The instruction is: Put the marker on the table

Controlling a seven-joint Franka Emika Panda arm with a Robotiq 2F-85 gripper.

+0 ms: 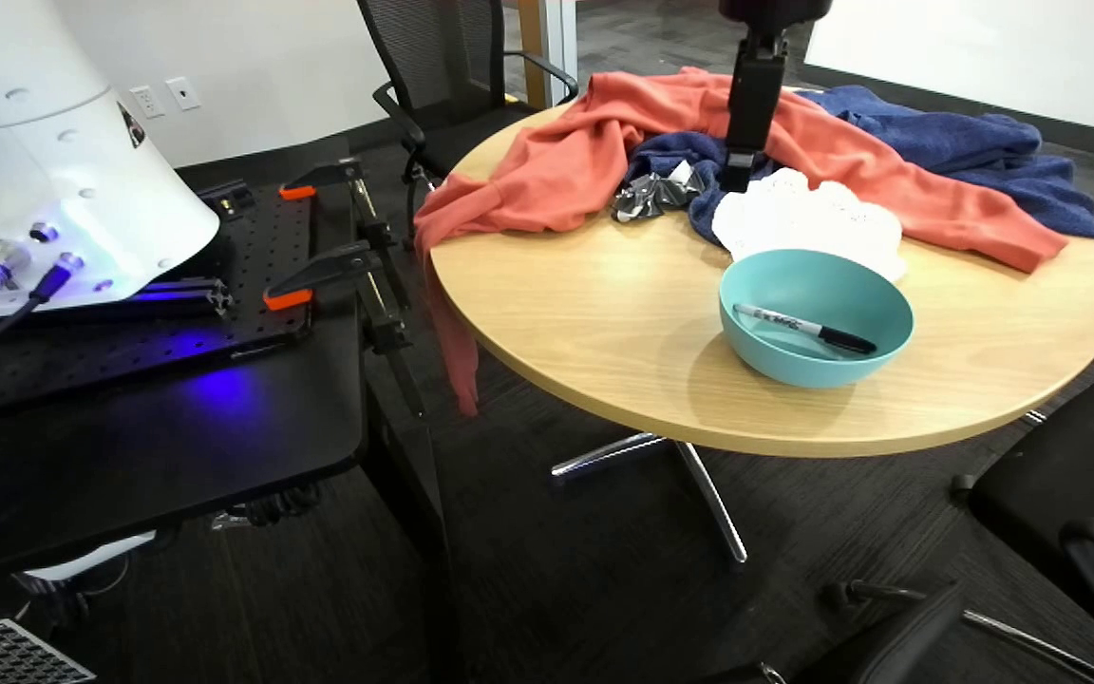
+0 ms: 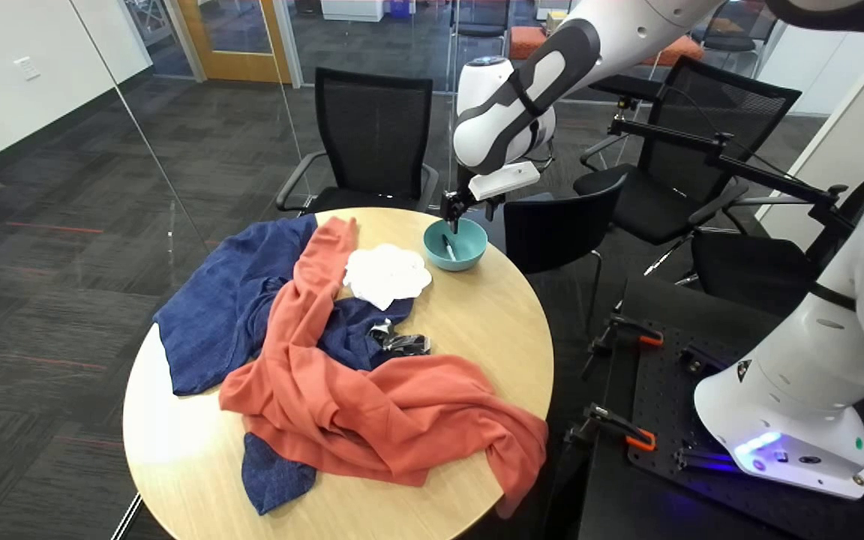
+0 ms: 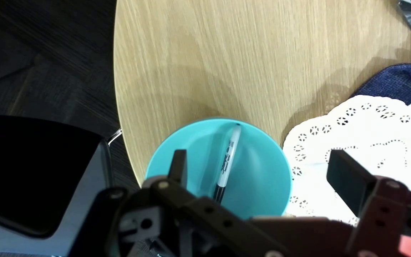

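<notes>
The marker, with a pale grey barrel and black cap, lies inside the teal bowl, leaning on its inner wall. The marker shows in both exterior views and in the wrist view, where its cap end is partly hidden by my gripper. The bowl stands near the edge of the round light wood table. My gripper is open and empty above the bowl. In the wrist view one finger is over the bowl and the other over the white doily. In an exterior view the gripper hangs by the bowl's rim.
The white doily lies beside the bowl. An orange cloth, a dark blue cloth and a crumpled black wrapper cover much of the table. Black chairs stand around it. A black desk carries the robot base.
</notes>
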